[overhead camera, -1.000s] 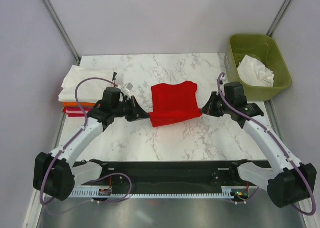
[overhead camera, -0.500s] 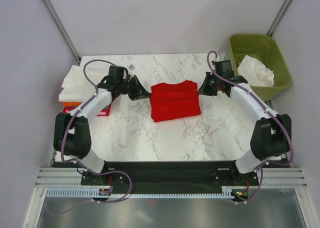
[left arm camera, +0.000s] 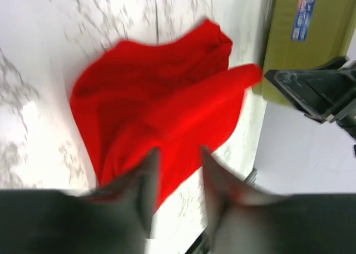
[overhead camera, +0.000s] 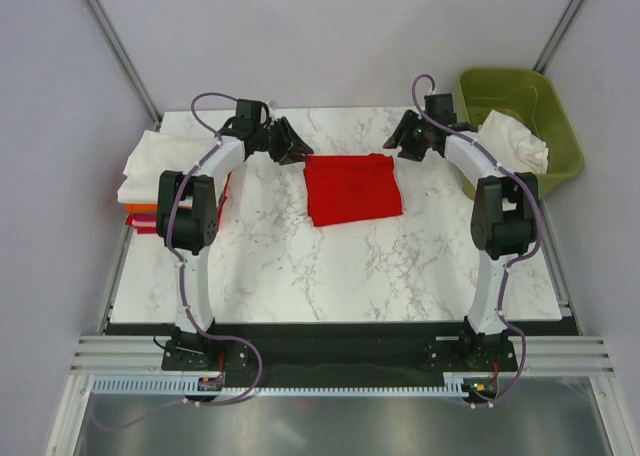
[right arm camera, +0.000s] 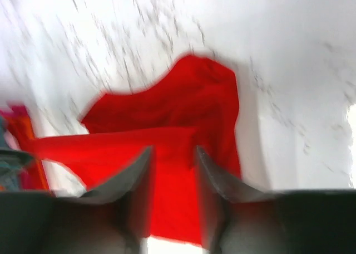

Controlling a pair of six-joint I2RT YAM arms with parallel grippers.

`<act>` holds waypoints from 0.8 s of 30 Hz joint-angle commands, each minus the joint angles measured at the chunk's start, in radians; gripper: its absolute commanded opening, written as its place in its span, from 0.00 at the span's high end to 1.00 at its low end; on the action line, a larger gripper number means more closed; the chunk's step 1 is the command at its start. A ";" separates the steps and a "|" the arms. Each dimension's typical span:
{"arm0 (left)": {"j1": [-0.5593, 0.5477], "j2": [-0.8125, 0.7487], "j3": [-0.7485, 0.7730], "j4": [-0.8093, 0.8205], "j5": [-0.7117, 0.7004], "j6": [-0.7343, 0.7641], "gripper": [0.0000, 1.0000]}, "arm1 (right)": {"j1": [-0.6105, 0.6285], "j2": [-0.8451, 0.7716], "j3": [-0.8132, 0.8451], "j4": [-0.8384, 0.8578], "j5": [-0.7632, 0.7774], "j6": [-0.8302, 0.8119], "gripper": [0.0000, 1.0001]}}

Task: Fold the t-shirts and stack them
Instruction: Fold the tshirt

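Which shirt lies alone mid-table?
The bright red t-shirt, folded mid-table; the white-topped stack sits at the left edge, another white one in the green bin.

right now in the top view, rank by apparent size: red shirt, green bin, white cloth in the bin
1. green bin
2. red shirt
3. white cloth, clearly smallest

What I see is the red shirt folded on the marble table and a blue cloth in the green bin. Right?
No: the cloth in the green bin is white, not blue, as the top view shows. The red shirt is folded on the table.
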 commanded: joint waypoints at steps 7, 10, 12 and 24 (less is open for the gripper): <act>0.006 0.001 0.031 0.020 -0.064 0.023 0.16 | -0.008 -0.037 -0.087 0.283 -0.004 -0.025 0.20; -0.003 -0.068 -0.074 0.031 -0.137 0.046 0.18 | -0.008 -0.079 -0.183 0.317 0.022 -0.068 0.28; -0.022 -0.097 -0.118 0.044 -0.187 0.057 0.18 | -0.008 -0.082 -0.209 0.309 0.017 -0.091 0.28; -0.071 -0.050 -0.221 0.166 -0.286 0.029 0.16 | -0.008 0.081 -0.138 0.286 -0.003 -0.127 0.30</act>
